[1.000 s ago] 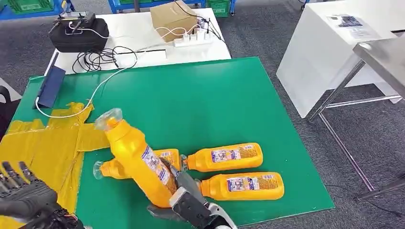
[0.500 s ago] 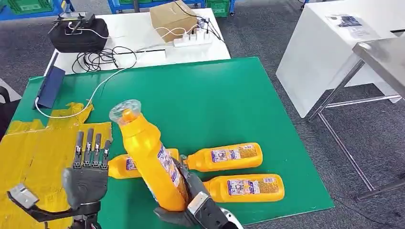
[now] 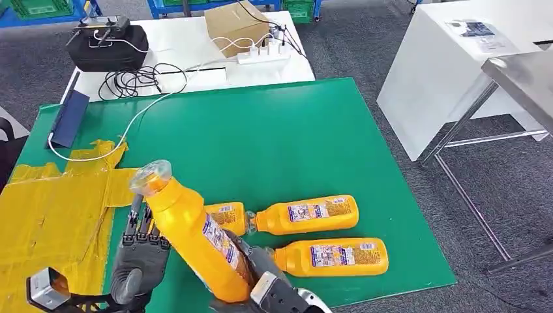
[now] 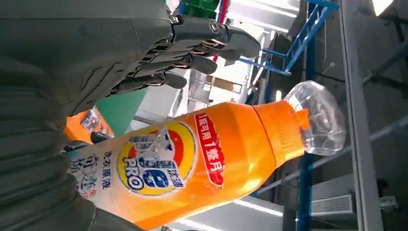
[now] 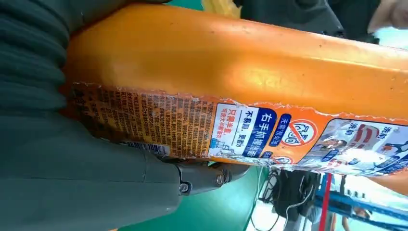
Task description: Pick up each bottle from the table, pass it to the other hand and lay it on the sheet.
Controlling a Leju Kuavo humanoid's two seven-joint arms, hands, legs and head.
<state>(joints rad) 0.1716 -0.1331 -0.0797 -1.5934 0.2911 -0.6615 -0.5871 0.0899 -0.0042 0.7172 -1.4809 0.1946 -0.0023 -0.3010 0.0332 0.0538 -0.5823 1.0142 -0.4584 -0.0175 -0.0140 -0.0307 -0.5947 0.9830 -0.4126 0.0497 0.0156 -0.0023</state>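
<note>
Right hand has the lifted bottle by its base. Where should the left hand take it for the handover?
Grip the lifted bottle on its bare upper body, under the clear cap, coming from its left. The right hand covers the base; the open left hand already faces that side.

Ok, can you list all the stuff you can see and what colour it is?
Held bottle: one, orange with a clear cap, tilted above the near edge of the table.
Lying bottles: three, orange, on the green table top.
Sheet: one, yellow, crumpled, on the table's left side.
Black bag: one, on the white table behind.
Cardboard box: one, brown, same white table.
Power strip: one, white, beside the box.
Right hand: grey, grips the held bottle's lower end.
Left hand: dark grey, fingers stretched beside the bottle.
</note>
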